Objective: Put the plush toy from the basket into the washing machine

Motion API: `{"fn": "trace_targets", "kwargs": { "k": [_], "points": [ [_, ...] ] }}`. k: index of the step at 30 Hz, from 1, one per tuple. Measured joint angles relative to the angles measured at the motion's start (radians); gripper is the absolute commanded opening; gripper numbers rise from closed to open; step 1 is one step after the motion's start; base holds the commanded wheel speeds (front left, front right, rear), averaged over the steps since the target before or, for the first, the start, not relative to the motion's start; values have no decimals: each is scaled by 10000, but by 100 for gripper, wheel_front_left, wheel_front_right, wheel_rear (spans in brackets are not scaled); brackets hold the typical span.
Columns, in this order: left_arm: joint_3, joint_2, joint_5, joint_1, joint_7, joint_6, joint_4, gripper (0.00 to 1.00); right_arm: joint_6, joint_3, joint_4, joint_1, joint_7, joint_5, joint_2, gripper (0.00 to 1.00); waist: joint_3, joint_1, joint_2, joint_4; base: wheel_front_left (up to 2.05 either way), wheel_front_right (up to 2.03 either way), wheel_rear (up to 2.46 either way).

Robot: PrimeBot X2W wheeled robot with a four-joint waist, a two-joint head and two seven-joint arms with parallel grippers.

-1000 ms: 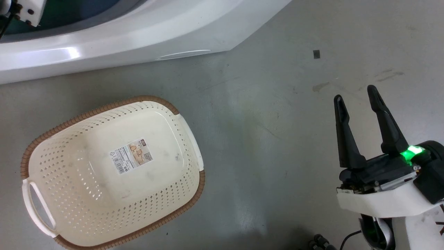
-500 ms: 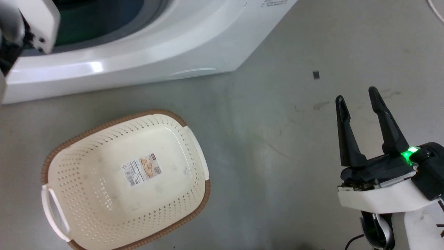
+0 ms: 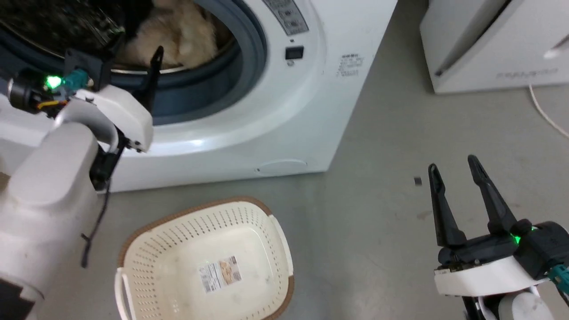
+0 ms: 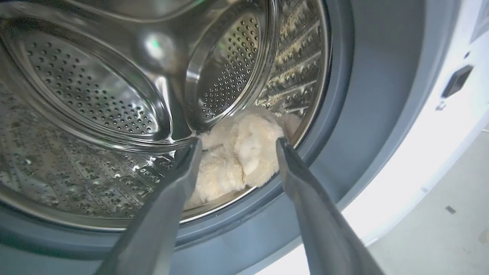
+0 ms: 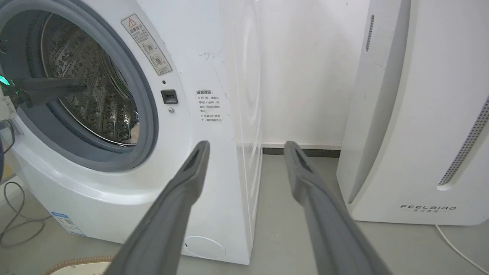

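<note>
Concrete floor (image 3: 378, 133): basket (image 3: 151, 266) stayed empty; head view lifted, plush toy (image 4: 237, 160) lay in washing machine (image 3: 275, 115) drum (image 4: 84, 88). Left gripper (image 4: 238, 141), right gripper (image 3: 452, 162) wide, empty. Deposit likely done.

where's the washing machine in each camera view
Head view: the washing machine across the upper left.
Left wrist view: the washing machine, drum at centre left.
Right wrist view: the washing machine on the left half.
Shared landmark: the small black rectangle right of the porthole.
</note>
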Motion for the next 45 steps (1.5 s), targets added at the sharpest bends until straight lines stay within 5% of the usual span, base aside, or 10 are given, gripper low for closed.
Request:
{"fn": "trace_targets", "kwargs": {
  "k": [9,17,30,45],
  "points": [
    [3081,150,589,4156,-2,1728,-4422,100,0,-146,86,677,0,-198,0,100,-1624,-1,0,572,0,0,0],
    [4803,-485,1490,7657,-12,2435,-6792,100,0,-173,92,1028,0,-205,0,100,-2502,-2,0,858,0,0,0],
    [5724,-1753,2539,10461,-10,2293,-7520,100,0,-138,213,1587,-2,-155,0,100,-3290,-1,0,1242,0,0,0],
    [5962,-2508,3283,11251,-10,1795,-7097,100,0,12,474,1864,0,4,0,100,-3471,0,0,1241,0,0,0]
  ]
}}
